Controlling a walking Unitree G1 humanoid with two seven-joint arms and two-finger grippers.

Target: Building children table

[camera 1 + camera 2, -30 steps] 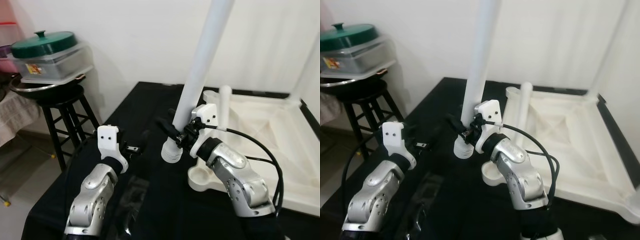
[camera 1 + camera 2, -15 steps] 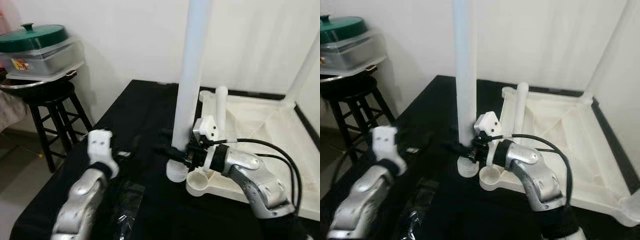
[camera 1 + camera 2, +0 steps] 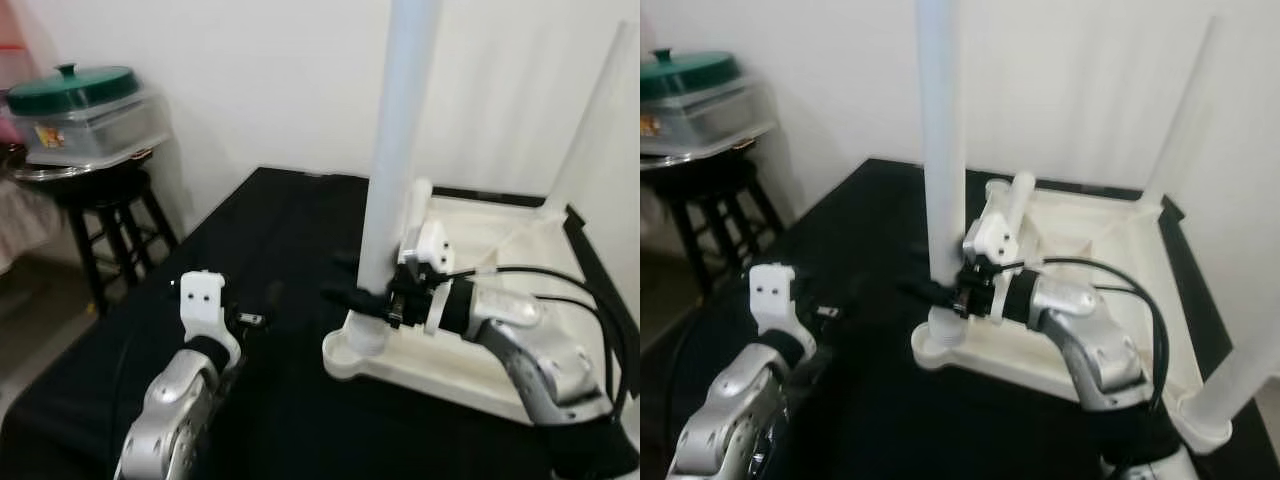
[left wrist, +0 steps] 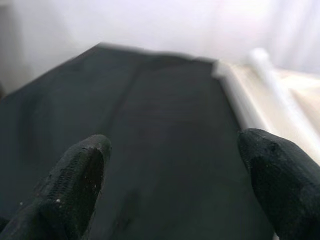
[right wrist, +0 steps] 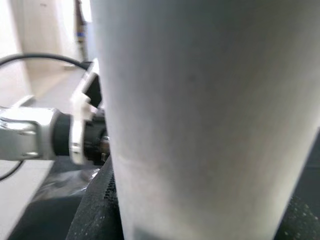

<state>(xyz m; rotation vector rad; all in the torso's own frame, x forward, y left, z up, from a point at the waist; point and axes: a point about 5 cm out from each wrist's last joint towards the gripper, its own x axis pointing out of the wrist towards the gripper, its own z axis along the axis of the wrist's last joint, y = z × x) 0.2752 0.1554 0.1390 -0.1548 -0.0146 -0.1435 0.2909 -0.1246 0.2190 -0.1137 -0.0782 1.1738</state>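
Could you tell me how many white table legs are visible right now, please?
4: one upright white plastic leg in the right gripper at the near-left corner socket; one far-right; one near-right; one lying on the tabletop frame.

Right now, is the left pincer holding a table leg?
No, the left pincer is open above the black cloth, with nothing between its fingers.

White table leg (image 3: 395,170) cut off at the top edge, its base visible below the right end effector (image 3: 352,296), green-lidded container (image 3: 82,112) blurred.

Black cloth (image 3: 270,240) left of the upright table leg (image 3: 398,150) is bare, passable. Right of it: tabletop frame (image 3: 470,360), right gripper (image 3: 352,296), second leg (image 3: 592,110) block.
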